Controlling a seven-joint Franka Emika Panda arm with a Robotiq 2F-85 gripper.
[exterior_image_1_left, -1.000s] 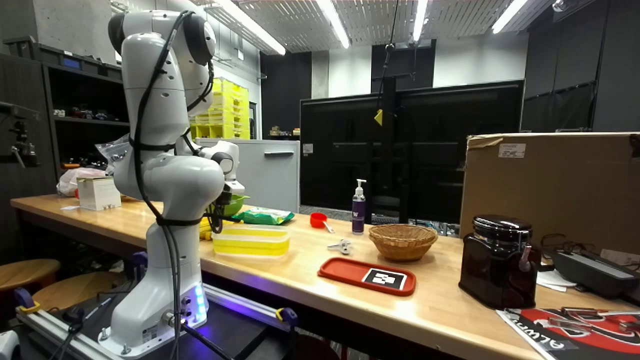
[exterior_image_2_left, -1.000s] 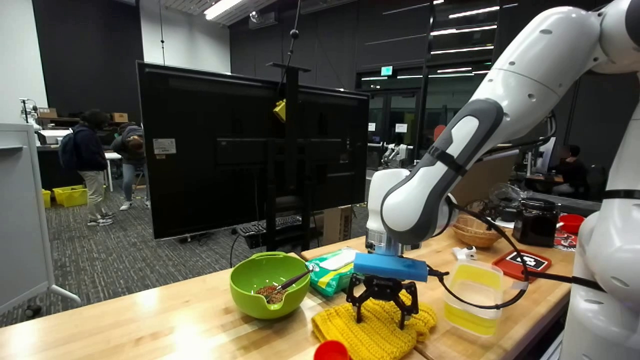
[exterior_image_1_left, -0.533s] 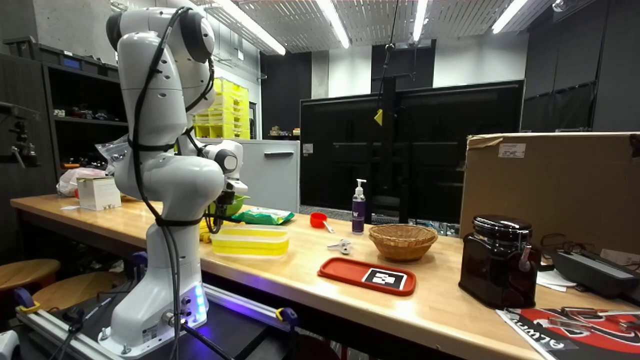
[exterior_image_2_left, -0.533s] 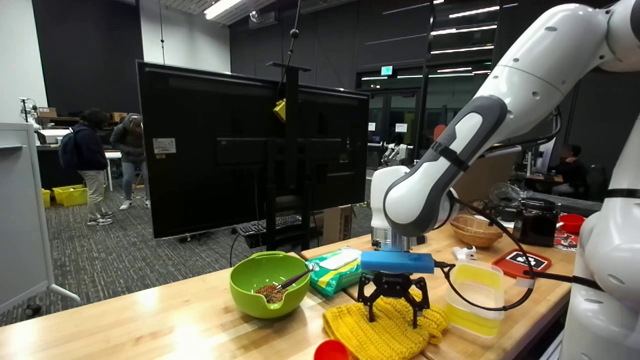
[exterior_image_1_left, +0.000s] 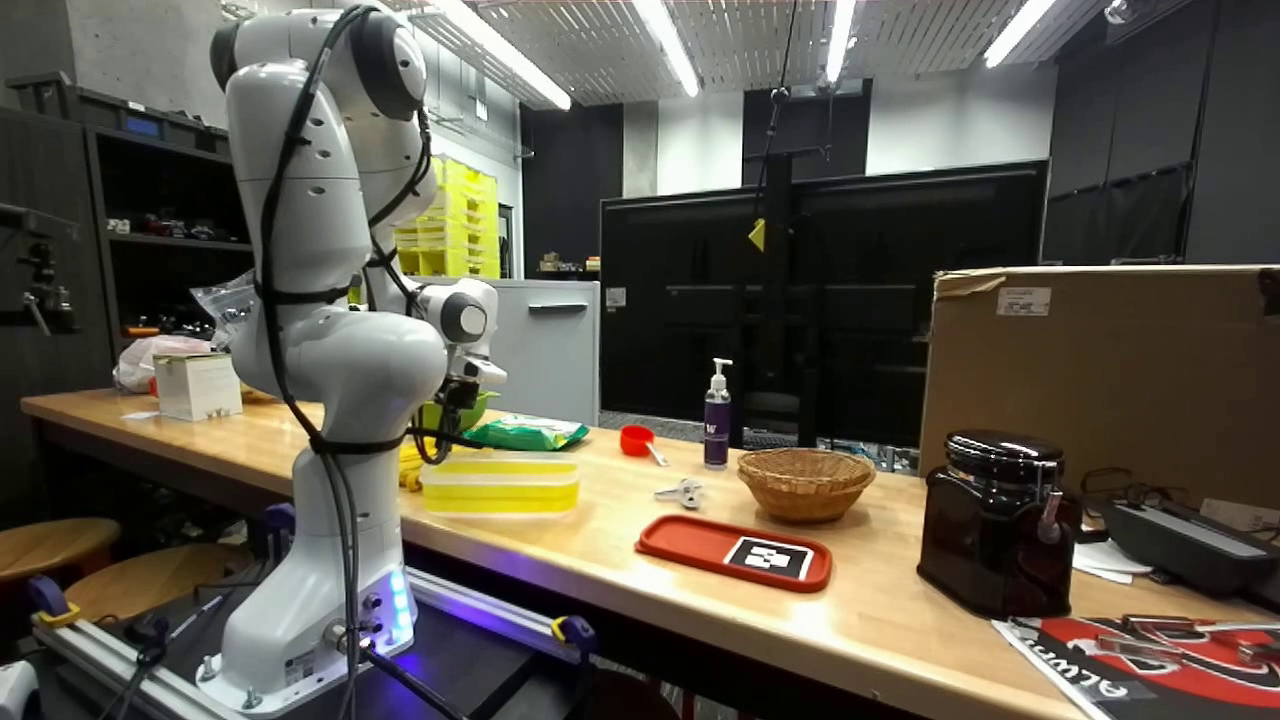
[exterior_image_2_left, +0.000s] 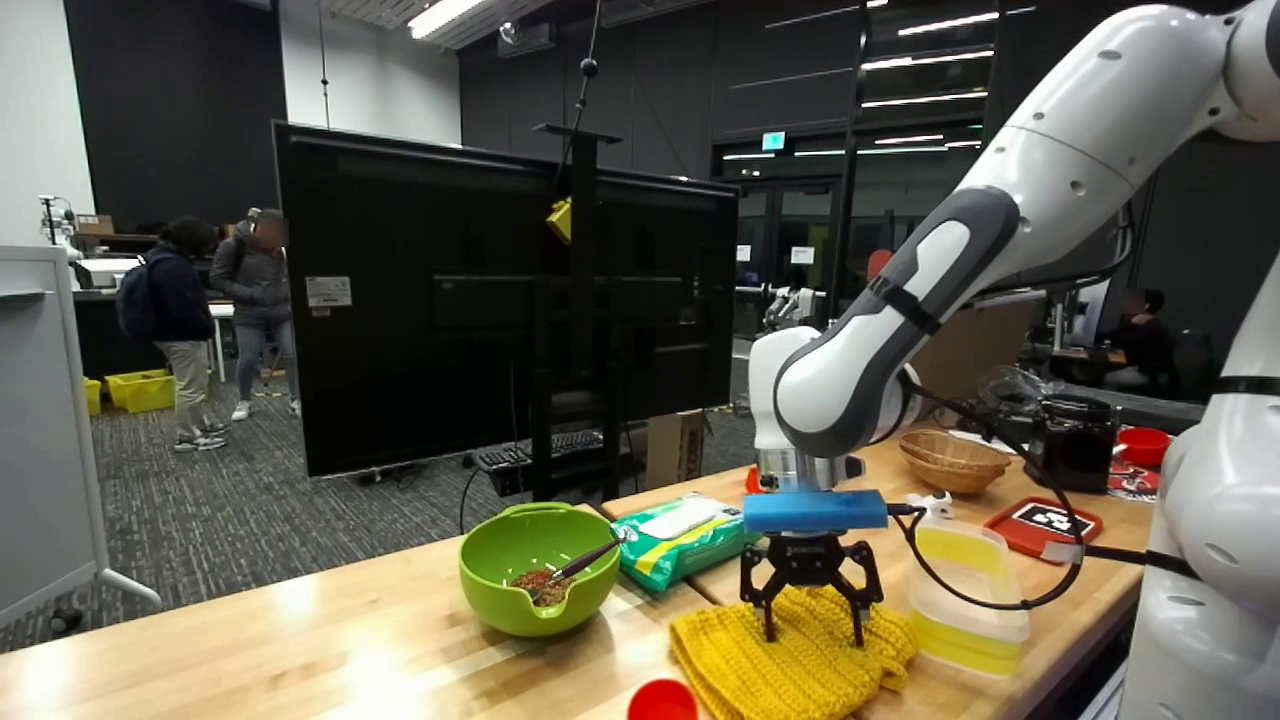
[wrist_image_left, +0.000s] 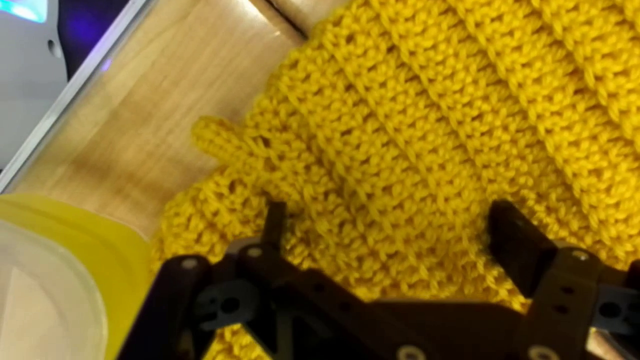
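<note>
Fingers (wrist_image_left: 520, 247) apart, yellow knit cloth (wrist_image_left: 415, 130) beneath, tub (wrist_image_left: 107, 250) beside

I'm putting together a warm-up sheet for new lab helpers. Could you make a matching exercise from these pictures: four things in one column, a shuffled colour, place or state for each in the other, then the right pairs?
Things:
1) Fingers
2) Bowl
3) Knitted cloth
4) Wicker basket

Descriptions:
A) green, with a dark handle sticking up inside
B) brown, beside a red tray
C) black, spread apart
D) yellow, in ribbed rows

Right pairs: 1-C, 2-A, 3-D, 4-B
</note>
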